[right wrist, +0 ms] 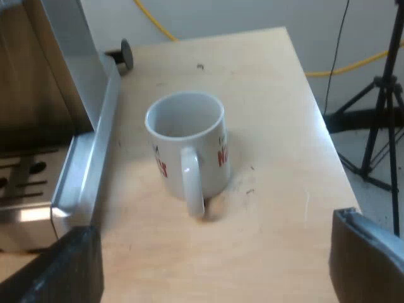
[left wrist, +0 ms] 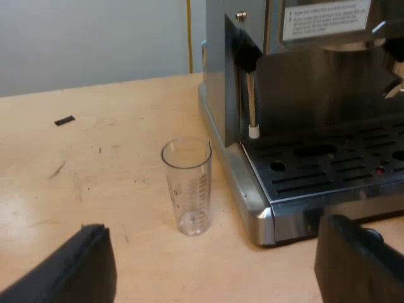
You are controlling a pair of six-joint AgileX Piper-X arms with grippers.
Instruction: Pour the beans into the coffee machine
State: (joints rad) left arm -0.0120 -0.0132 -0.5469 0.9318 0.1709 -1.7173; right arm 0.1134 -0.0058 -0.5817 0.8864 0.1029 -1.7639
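A clear measuring glass (left wrist: 187, 186) stands upright on the wooden table beside the espresso machine (left wrist: 303, 126), close to the corner of its drip tray (left wrist: 328, 170). The glass looks empty. My left gripper (left wrist: 218, 268) is open, low over the table just short of the glass, with nothing between its fingers. A white mug (right wrist: 187, 145) with red lettering stands upright and empty beside the machine's side (right wrist: 76, 126), handle toward the camera. My right gripper (right wrist: 218, 265) is open above the table near the mug, holding nothing.
The steam wand (left wrist: 251, 104) hangs over the drip tray. A small dark scrap (left wrist: 64, 120) lies on the table beyond the glass. The table edge (right wrist: 325, 126) runs past the mug, with a tripod (right wrist: 382, 120) and yellow cable (right wrist: 353, 63) on the floor beyond.
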